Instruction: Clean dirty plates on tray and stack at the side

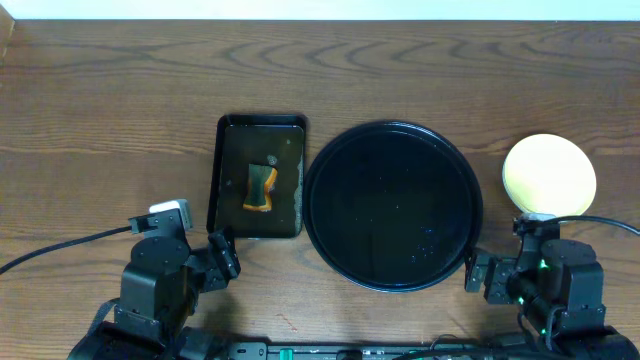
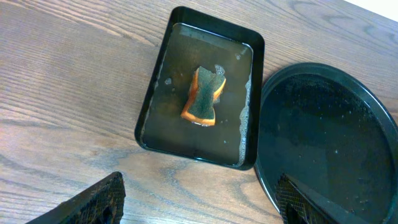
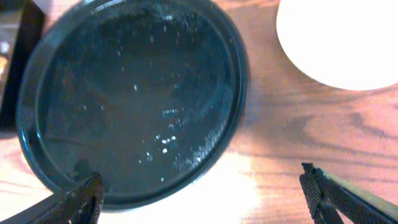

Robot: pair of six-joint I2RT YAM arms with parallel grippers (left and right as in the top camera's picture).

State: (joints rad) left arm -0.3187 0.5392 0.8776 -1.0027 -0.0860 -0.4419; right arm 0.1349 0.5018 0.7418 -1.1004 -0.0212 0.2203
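Note:
The round black tray [image 1: 392,205] sits at the table's middle with no plates on it, only water droplets; it also shows in the left wrist view [image 2: 329,143] and the right wrist view [image 3: 130,99]. A pale yellow plate [image 1: 549,176] lies to its right, on the wood; I cannot tell whether others lie beneath it. It shows at the top right in the right wrist view [image 3: 339,40]. The mint-green plates are not visible. My left gripper [image 2: 199,202] is open and empty near the front edge. My right gripper [image 3: 202,196] is open and empty below the tray's right rim.
A rectangular black tray [image 1: 258,176] with murky water holds an orange-and-green sponge [image 1: 261,188], left of the round tray; both show in the left wrist view, tray [image 2: 155,93] and sponge [image 2: 204,96]. A cable [image 1: 60,248] runs along the left front.

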